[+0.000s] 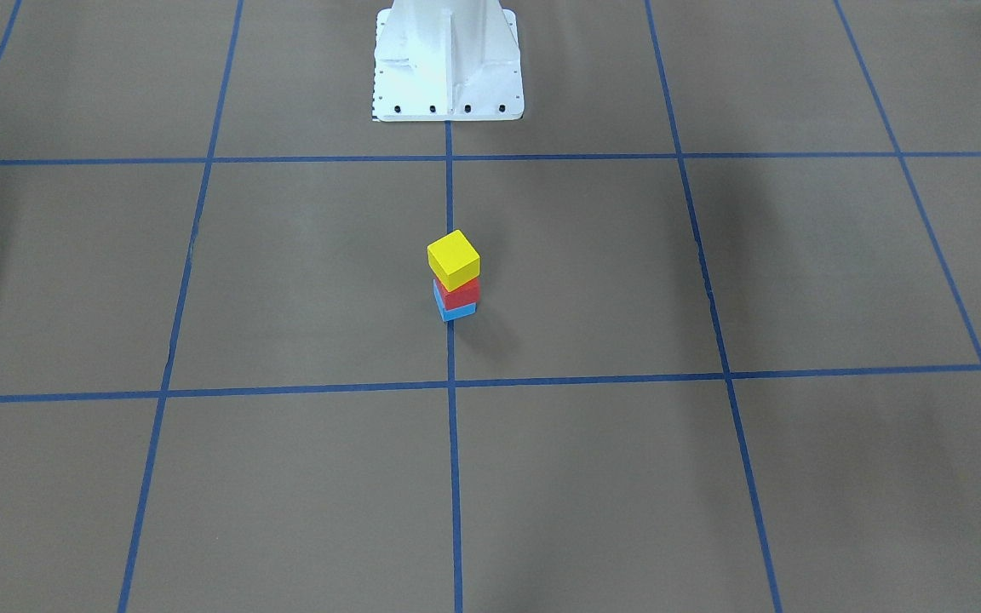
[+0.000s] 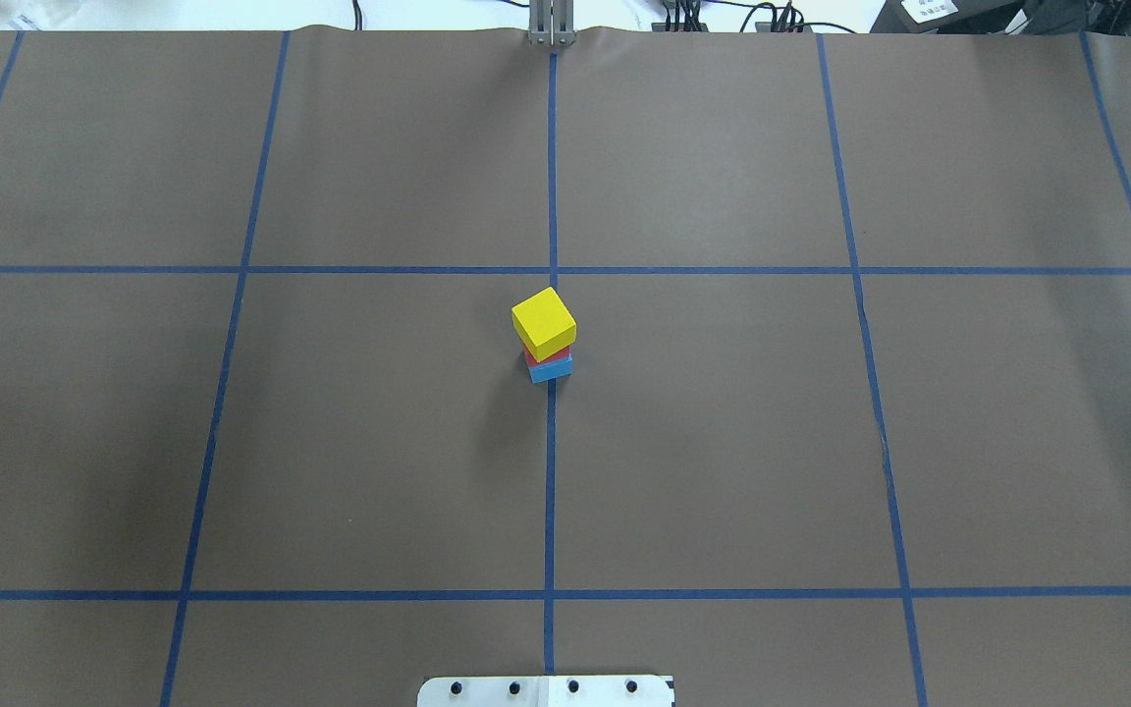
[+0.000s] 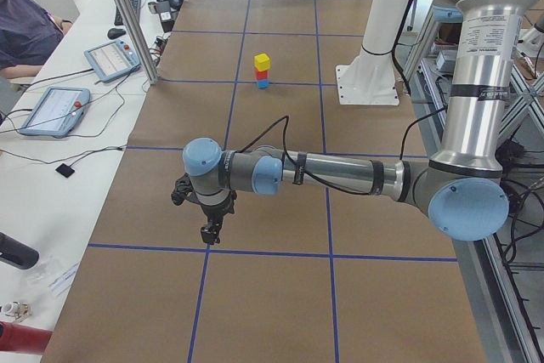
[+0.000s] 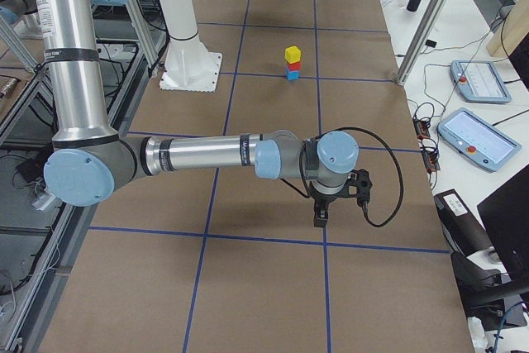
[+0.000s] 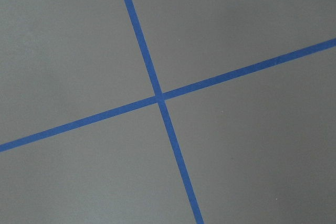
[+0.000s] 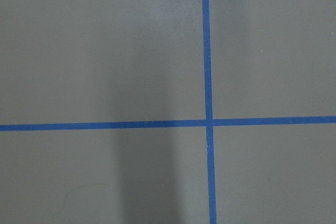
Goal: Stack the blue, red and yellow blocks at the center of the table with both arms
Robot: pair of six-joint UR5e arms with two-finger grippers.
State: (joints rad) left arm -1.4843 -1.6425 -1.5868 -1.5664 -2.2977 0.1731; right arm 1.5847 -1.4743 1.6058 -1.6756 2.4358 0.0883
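Note:
A yellow block (image 1: 454, 258) sits on a red block (image 1: 457, 294), which sits on a blue block (image 1: 456, 312), at the table's center on the blue middle line. The stack also shows in the overhead view (image 2: 543, 322), slightly twisted. My left gripper (image 3: 208, 231) hangs over the table's left end, far from the stack, and shows only in the exterior left view. My right gripper (image 4: 319, 219) hangs over the right end and shows only in the exterior right view. Both are open. Both wrist views show only bare table and tape lines.
The brown table (image 2: 723, 442) carries a grid of blue tape lines. The white robot pedestal (image 1: 448, 68) stands at the robot's edge. Side benches hold teach pendants (image 3: 53, 110) (image 4: 479, 82) and cables. A seated person (image 3: 25, 31) is beside the left bench.

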